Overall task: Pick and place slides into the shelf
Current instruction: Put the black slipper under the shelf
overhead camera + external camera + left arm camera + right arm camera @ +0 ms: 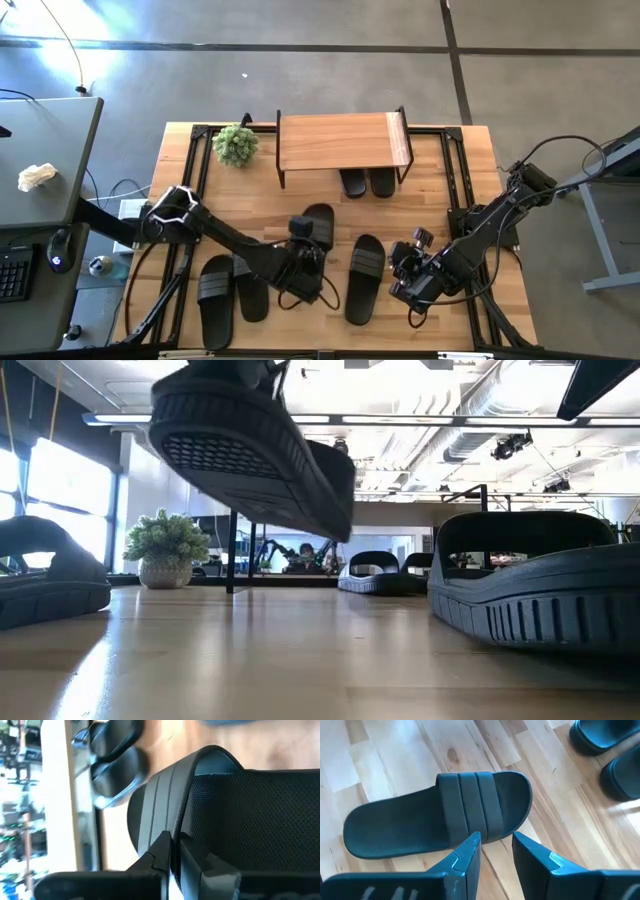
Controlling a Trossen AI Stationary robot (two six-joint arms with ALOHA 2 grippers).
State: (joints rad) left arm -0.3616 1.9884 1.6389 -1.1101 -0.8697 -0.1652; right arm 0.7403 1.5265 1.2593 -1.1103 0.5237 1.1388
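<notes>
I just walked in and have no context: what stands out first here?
A black slide hangs in the air mid-table, held by its strap in the left claw. The right claw hovers open above another slide lying flat. Two more slides already sit under the small wooden shelf at the far edge.

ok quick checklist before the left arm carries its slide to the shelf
1. Left pincer shut on the lifted slide at its strap: ok.
2. Slide clear of the table: ok, the low view shows its sole in the air.
3. Free room under the shelf: ok, the pair of slides sits under the right part only.
4. Right pincer out of the path: ok, open above the slide on the table.
5. Grip firm enough for transit: cannot tell.
</notes>
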